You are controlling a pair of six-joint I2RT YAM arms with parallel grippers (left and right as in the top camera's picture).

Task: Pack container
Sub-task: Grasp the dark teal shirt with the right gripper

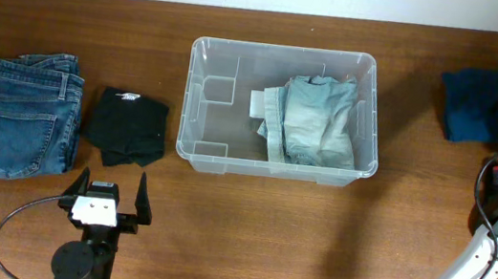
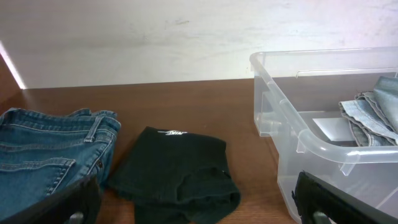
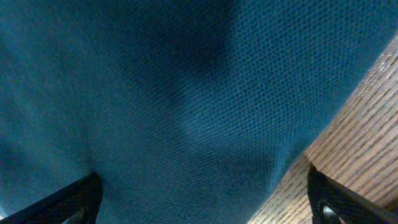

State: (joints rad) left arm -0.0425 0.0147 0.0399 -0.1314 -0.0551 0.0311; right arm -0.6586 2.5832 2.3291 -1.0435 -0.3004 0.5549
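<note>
I am holding my left gripper [image 2: 199, 208] with its fingers spread wide and gripping nothing, above the brown wooden table [image 1: 264, 247]. Just ahead of these fingers a folded black cloth garment with a small white logo [image 2: 177, 177] is lying flat. Ahead and to their left, a folded pair of blue denim jeans [image 2: 50, 155] is resting beside it. Ahead and to their right, the clear rectangular plastic container [image 2: 273, 81] is sitting on the table. It is holding a folded pale blue denim piece [image 2: 373, 112] in the half farther from these fingers, and a white label [image 1: 259, 102] is showing on its base. I am holding my right gripper [image 3: 202, 202] spread wide too, empty. Its fingers are hanging close over a dark teal knit cloth [image 3: 155, 93], which is filling the space between them, and bare wood is showing by the right finger.
</note>
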